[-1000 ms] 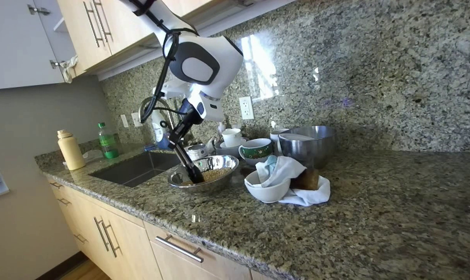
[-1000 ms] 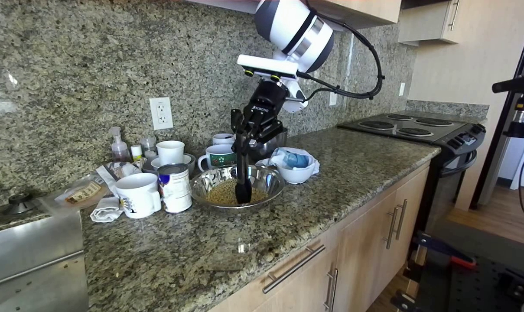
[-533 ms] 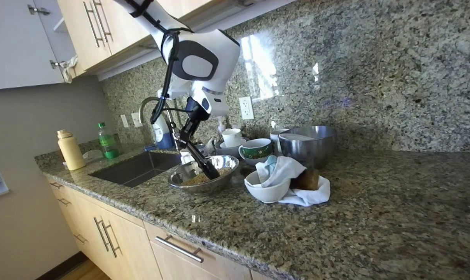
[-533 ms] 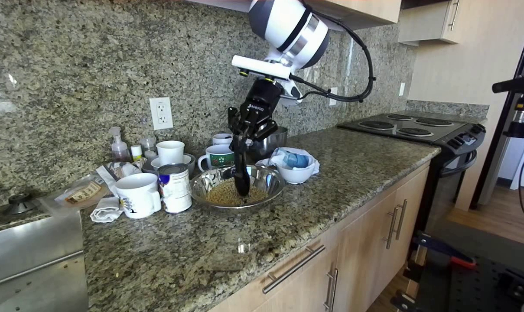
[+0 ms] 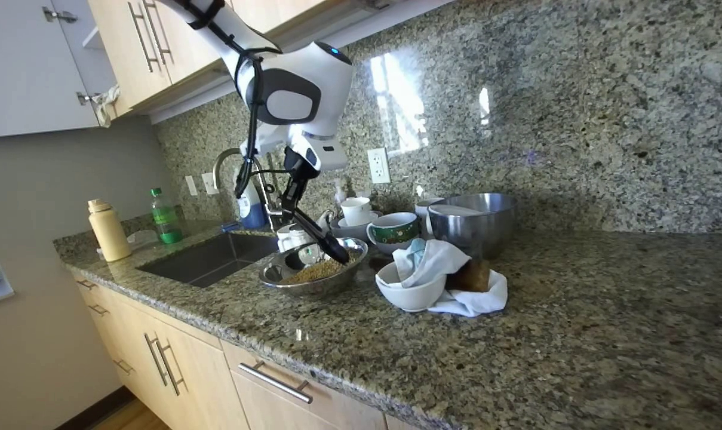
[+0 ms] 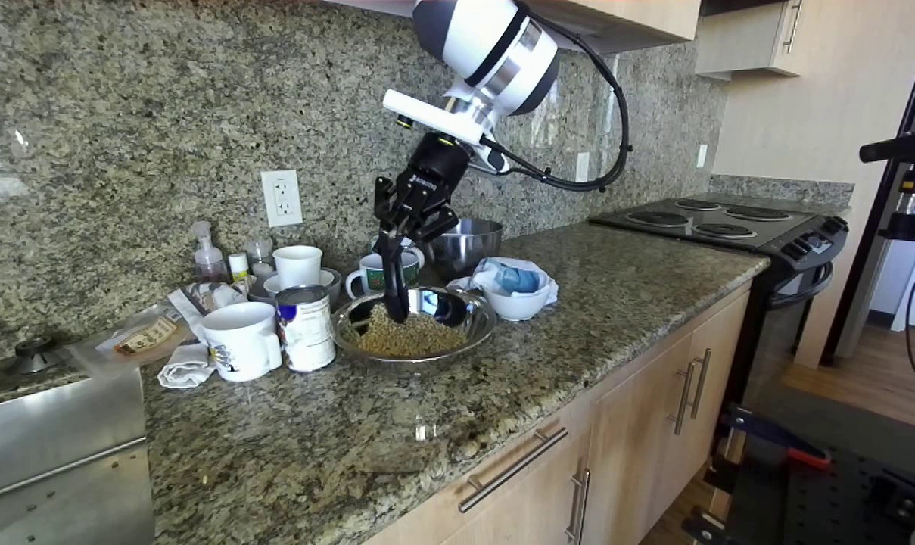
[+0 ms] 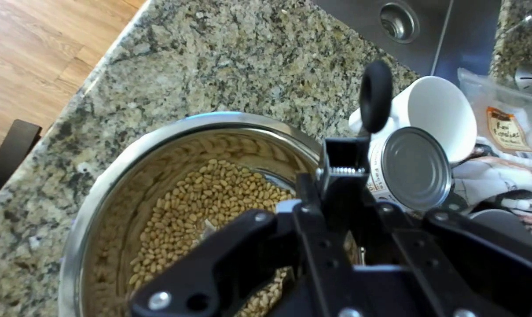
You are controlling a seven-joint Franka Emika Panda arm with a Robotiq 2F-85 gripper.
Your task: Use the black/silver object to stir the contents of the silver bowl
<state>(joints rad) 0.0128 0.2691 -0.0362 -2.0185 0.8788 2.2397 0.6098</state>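
Note:
The black/silver object [image 6: 393, 276] is a long dark utensil with a metal channel and a loop at its upper end in the wrist view. My gripper [image 7: 340, 198] is shut on its upper part. It slants down to a black head [image 5: 335, 251] over the far part of the silver bowl [image 5: 313, 289], a wide shiny bowl seen by its rim [image 7: 109, 176] from above. Tan grains [image 6: 412, 337] are heaped inside. Whether the head touches the grains I cannot tell. The fingers hide the utensil's lower end in the wrist view.
Close to the bowl stand a tin can [image 6: 306, 333], a white mug [image 6: 241, 341] and a green patterned cup [image 5: 392, 228]. On another side are a white bowl with a cloth [image 5: 411, 295] and a taller steel pot [image 5: 474, 224]. A sink [image 5: 217, 257] is set into the counter.
The utensil's head has swept through the bowl from its front part to its far part and has risen a little. The arm has moved along with it. The grip has stayed the same.

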